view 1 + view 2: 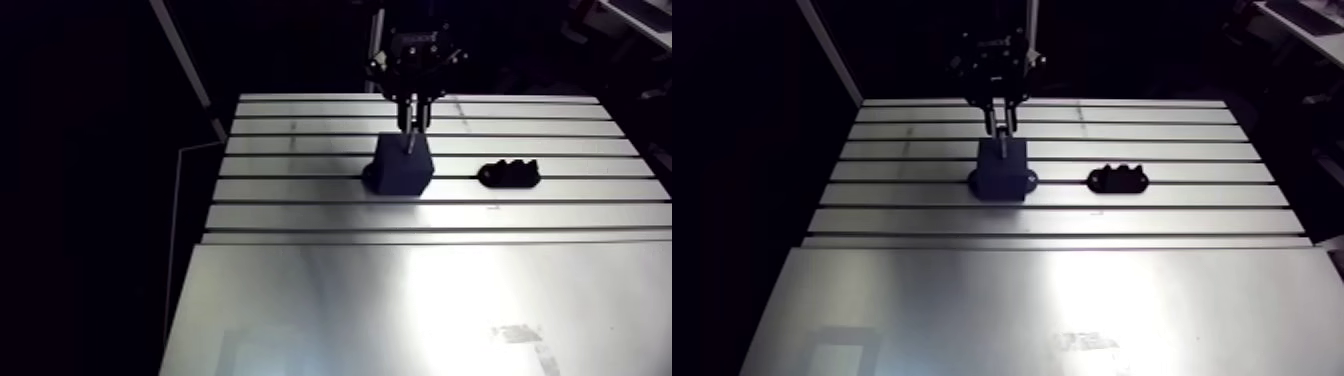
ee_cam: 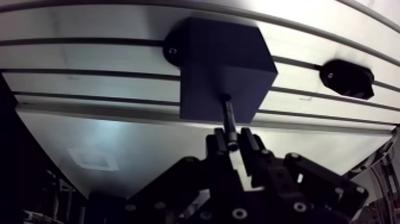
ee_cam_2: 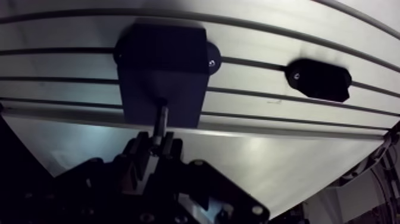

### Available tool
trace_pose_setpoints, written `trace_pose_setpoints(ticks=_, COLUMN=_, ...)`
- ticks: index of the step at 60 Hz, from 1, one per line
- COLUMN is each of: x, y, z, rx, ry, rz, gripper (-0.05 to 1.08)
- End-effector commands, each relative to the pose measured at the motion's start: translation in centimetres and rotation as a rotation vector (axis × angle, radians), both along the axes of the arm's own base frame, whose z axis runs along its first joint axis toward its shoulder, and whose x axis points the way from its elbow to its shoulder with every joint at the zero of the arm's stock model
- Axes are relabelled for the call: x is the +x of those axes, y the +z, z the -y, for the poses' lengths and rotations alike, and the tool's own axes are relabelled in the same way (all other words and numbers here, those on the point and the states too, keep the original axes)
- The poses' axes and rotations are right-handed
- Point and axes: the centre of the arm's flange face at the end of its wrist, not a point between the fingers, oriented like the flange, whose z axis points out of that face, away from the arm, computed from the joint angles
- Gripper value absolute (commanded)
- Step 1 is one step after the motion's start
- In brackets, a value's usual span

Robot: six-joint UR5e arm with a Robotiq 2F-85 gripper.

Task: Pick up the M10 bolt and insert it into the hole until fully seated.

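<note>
Silver table (image 1: 420,300) striped with dark parallel slots; dark blue-black block (image 1: 404,168), black holder (image 1: 510,174), dark bolt (image 2: 229,116), black gripper (image 2: 234,142).

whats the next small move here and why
Probably ease the bolt along its own axis into the hole of the block: the claw is shut on it, its tip is at the hole, and most of the shank shows.

Robotics lab, slotted aluminium table (image 1: 560,125), bolted black fixture block (image 1: 403,168)

Counted: 1 bolt (image 2: 228,116), 1 dark block (image 2: 220,65), 1 small black holder (image 2: 348,78), 1 slotted table (image 2: 89,59).
</note>
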Motion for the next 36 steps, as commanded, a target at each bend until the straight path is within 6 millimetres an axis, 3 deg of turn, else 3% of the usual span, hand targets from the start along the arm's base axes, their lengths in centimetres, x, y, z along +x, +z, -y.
trace_pose_setpoints(ticks=1, x=-0.06, y=-0.14, z=0.08, rx=0.0, ry=0.001, rz=0.001, gripper=1.08)
trace_pose_setpoints(ticks=36, x=-0.38, y=-0.09, z=0.18, rx=-0.003, ry=0.006, rz=-0.019, gripper=1.08)
